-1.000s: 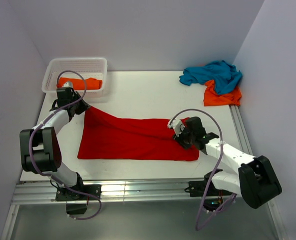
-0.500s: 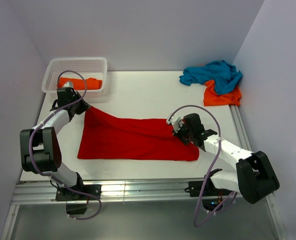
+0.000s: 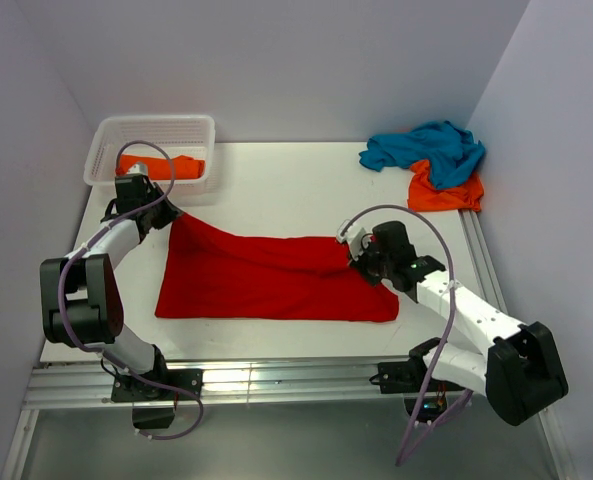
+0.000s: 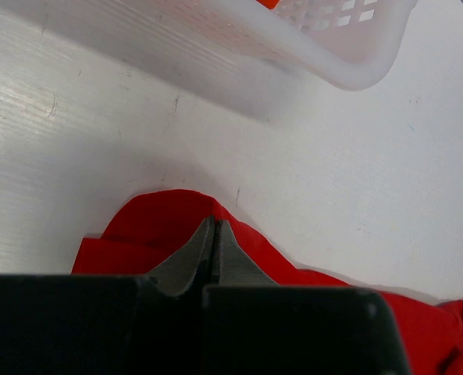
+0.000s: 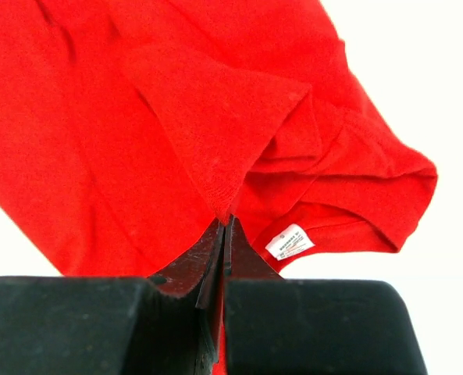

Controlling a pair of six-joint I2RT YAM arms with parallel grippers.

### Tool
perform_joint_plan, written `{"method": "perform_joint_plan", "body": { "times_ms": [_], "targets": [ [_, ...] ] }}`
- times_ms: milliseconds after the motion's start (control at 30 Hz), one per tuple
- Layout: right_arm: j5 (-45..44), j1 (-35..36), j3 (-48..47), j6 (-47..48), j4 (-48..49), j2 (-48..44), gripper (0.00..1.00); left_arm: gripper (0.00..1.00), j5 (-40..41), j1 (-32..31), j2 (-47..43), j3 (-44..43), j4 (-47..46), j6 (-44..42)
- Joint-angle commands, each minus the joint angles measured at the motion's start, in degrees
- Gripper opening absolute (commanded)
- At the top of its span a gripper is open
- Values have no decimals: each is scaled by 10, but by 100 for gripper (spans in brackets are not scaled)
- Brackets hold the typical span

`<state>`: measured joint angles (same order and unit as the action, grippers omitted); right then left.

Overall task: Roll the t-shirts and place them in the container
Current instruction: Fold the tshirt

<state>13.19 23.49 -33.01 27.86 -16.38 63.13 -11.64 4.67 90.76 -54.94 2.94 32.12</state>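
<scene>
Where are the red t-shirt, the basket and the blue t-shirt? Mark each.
red t-shirt (image 3: 266, 280), top view, middle of the flat cloth
basket (image 3: 161, 135), top view, bare back wall
blue t-shirt (image 3: 431, 145), top view, middle of the heap

Soft matt cloth t-shirt (image 3: 266, 282), plastic basket (image 3: 156, 121)

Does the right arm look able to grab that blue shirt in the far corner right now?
Probably not yet: the right gripper is shut on the red t-shirt. Nothing stands between it and the blue t-shirt.

red t-shirt (image 3: 266, 275), flat and wide
</scene>
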Motion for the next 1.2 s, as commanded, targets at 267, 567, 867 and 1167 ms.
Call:
{"method": "perform_joint_plan", "body": {
  "times_ms": [267, 567, 867, 1167],
  "targets": [
    [129, 6, -150, -105, -113, 4, 0, 0, 16, -3, -45, -24, 26, -15],
    [195, 9, -234, -268, -120, 43, 0, 0, 23, -4, -77, -13, 40, -8],
    [297, 2, -360, -388, -162, 175, 0, 0, 26, -4, -92, -9, 49, 0],
    [326, -26, -312, -462, -104, 158, 0, 0, 30, -4, -142, 16, 38, 16]
  ]
}}
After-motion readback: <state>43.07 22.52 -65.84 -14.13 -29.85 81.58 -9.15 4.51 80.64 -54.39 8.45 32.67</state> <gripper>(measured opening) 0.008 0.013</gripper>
